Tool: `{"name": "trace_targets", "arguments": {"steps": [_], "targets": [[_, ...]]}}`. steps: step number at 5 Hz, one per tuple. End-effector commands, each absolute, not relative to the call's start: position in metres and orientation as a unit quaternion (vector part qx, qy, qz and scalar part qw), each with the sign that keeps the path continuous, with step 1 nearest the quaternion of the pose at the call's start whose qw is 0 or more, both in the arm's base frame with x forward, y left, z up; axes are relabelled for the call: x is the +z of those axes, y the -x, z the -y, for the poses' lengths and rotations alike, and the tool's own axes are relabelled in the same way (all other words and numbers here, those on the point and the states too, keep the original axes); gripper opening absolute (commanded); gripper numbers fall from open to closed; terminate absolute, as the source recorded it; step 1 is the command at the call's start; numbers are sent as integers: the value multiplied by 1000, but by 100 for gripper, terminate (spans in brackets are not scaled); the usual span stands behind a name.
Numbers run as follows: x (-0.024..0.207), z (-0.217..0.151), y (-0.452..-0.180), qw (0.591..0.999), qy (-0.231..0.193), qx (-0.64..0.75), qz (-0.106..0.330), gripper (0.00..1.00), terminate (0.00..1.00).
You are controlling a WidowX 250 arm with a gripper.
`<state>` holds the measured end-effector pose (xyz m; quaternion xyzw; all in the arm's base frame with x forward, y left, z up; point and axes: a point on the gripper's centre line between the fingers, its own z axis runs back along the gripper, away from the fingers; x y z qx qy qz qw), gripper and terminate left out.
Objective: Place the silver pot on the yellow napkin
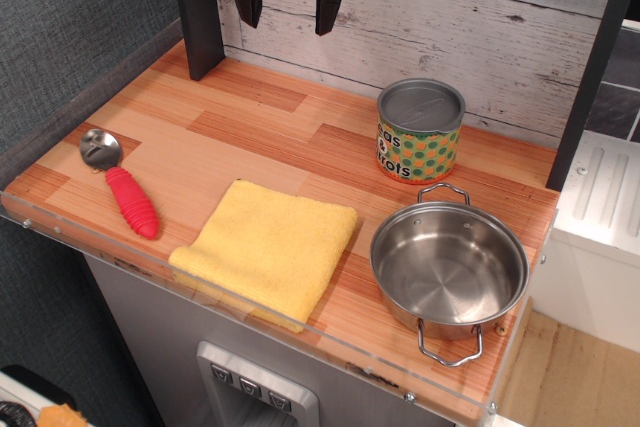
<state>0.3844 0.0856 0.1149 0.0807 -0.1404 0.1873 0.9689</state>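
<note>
The silver pot [449, 269], a shallow round stainless-steel vessel with two wire loop handles, sits empty at the front right corner of the wooden countertop [250, 127], close to the clear front edge, with one handle pointing toward the back wall and the other toward the front. The yellow napkin [268, 247], a soft folded terry cloth of roughly square shape, lies just to its left, apart from it by a narrow strip of bare wood and with nothing on it. Behind the pot stands a tin can with a green-and-orange dotted label [420, 131], near but not touching; a metal spoon with a red ribbed handle [122, 187] lies well off to the left. The black two-fingered gripper [288, 7] hangs high at the back of the scene, well apart from everything, its jaws spread and holding nothing. By my reading the task has not begun: the approach to the pot is the step in hand. The next move calls for travelling forward and right, descending over the pot, and closing on its rim or a handle, keeping clear of the can. After that, only a short carry leftward is needed.
</note>
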Motion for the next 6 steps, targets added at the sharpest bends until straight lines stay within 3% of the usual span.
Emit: {"name": "trace_targets", "arguments": {"steps": [1, 3, 5, 6], "targets": [[115, -86, -384, 969, -81, 187, 140, 100, 0], [118, -52, -362, 971, -58, 184, 141, 100, 0], [130, -9, -320, 976, -44, 168, 134, 100, 0], [123, 14, -306, 980, -33, 147, 127, 100, 0]]}}
